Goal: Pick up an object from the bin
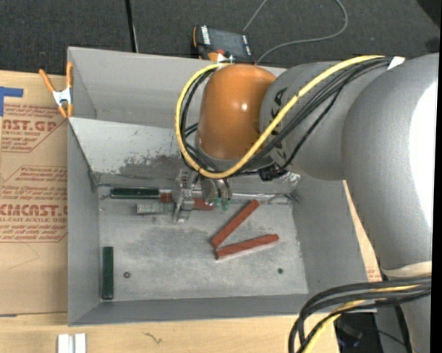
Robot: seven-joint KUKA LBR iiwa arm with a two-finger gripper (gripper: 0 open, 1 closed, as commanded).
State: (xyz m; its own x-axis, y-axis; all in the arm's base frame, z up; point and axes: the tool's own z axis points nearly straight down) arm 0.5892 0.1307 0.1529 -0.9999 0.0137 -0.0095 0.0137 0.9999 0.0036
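Observation:
My gripper (pixel 182 205) reaches down near the back wall of the bin, its metal fingers just below the orange cover. Under and beside the fingers lies a small reddish-brown piece (pixel 167 198) touching a dark green bar (pixel 133 194) that runs along the back wall. A small grey block (pixel 147 209) sits just left of the fingertips. Whether anything is between the fingers is hidden by the gripper body.
Two red-brown sticks lie right of the gripper, one tilted (pixel 235 222) and one nearly level (pixel 247 246). A dark green bar (pixel 107 272) stands along the bin's left front corner. The arm and its cables cover the bin's back right.

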